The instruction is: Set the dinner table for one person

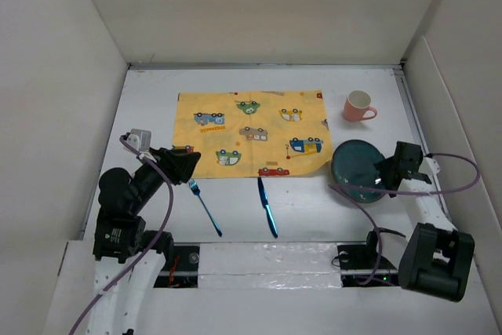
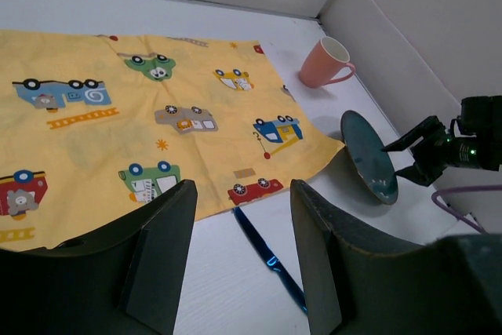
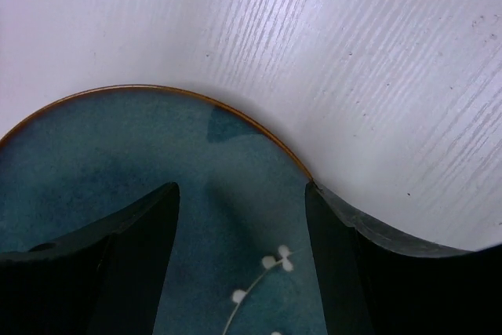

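The white dinner table (image 1: 149, 107) holds a yellow car-print placemat (image 1: 251, 131) at its middle. A blue fork (image 1: 204, 205) and a blue knife (image 1: 267, 208) lie in front of the mat's near edge. To the right of the mat sits a teal plate (image 1: 357, 166), with a pink cup (image 1: 359, 106) behind it. My left gripper (image 1: 187, 164) is open and empty above the mat's near-left corner; past its fingers (image 2: 169, 249) I see the knife (image 2: 271, 256). My right gripper (image 3: 239, 190) is open over the plate (image 3: 118, 162), one fingertip at the rim.
White walls enclose the table at the back and on both sides. A raised white panel stands along the right edge behind the cup (image 2: 323, 62). Purple cables loop from both arms near the front edge. The right arm's base sits at the front right.
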Robot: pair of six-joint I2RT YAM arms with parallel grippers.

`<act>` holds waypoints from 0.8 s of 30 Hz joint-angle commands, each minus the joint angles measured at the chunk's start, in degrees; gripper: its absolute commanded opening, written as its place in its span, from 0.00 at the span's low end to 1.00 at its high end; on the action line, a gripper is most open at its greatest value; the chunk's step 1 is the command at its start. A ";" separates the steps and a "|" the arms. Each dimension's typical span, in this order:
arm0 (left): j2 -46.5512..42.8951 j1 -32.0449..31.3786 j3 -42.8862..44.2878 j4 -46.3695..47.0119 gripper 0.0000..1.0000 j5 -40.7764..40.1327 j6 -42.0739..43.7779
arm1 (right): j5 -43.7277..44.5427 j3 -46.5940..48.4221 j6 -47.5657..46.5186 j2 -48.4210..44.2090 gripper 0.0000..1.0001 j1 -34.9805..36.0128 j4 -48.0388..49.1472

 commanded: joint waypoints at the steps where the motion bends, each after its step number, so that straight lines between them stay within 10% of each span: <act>1: -1.24 -1.73 -0.14 1.08 0.48 -2.33 1.67 | 3.84 4.76 2.97 3.83 0.70 -1.73 -4.59; 11: -4.23 -6.13 0.22 0.03 0.48 -5.93 1.14 | 7.61 6.53 4.56 -1.59 0.68 -2.35 -11.91; 24: -4.41 -6.13 -0.05 -0.33 0.48 -6.54 0.70 | -8.99 4.24 -3.00 5.16 0.69 -4.20 -4.34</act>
